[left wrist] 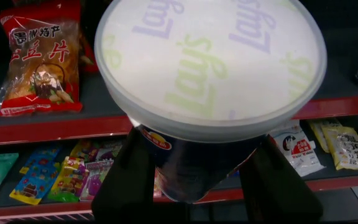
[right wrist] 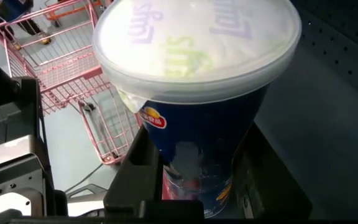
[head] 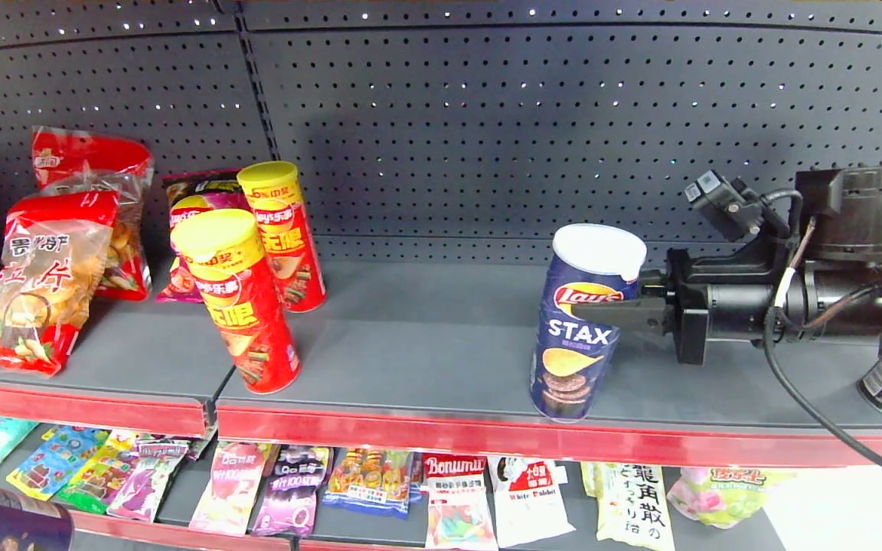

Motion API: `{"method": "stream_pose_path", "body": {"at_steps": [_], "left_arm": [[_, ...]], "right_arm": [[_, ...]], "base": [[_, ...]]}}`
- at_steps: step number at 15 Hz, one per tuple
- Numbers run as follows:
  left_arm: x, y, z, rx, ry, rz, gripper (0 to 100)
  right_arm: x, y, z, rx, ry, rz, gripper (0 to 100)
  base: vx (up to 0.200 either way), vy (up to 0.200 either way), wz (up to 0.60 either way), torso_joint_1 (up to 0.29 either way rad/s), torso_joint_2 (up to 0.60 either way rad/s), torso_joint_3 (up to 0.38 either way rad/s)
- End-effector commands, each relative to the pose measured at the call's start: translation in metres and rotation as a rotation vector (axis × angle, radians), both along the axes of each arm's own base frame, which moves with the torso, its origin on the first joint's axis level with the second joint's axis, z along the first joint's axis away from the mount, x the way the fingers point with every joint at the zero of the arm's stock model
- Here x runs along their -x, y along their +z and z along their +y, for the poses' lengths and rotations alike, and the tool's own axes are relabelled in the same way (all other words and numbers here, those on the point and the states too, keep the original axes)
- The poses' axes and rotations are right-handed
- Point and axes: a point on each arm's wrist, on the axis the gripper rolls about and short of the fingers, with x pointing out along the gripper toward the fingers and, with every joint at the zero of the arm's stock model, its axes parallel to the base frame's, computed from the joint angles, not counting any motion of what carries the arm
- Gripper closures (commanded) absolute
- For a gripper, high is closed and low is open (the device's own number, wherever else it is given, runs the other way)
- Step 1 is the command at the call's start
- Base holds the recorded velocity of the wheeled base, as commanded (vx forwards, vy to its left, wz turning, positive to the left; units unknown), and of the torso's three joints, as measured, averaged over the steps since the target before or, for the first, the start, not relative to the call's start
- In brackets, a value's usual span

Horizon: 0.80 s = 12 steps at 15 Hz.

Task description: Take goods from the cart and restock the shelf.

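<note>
Two claws clamped tight; right gripper [head: 603, 308] on a blue can [head: 575, 360] at the shelf [head: 426, 344] front; left gripper [left wrist: 201, 177] on a second can [left wrist: 210, 68].

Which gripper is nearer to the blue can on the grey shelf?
Right. The right gripper grips that blue can; the left gripper holds a second can in front of the shelf.

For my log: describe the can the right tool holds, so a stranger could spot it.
On the grey upper shelf, look right of the red cans. The blue can stands near the front edge in the right tool; its lid is white, theirs yellow.
</note>
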Motion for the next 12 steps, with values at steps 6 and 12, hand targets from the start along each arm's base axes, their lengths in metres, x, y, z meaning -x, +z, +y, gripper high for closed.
{"method": "stream_pose_path", "body": {"at_steps": [6,12], "left_arm": [[-0.0006,0.0000,-0.0001,-0.002,-0.001,0.003,100],[-0.0006,0.0000,-0.0001,0.000,-0.001,0.003,100]], "right_arm": [[-0.0001,-0.0020,0.0022,0.001,0.014,0.006,100],[0.0001,-0.0053,0.0007,0.017,0.017,-0.013,0]], "base": [[0.000,0.000,0.00,0.000,0.00,0.000],[0.000,0.000,0.00,0.000,0.00,0.000]]}}
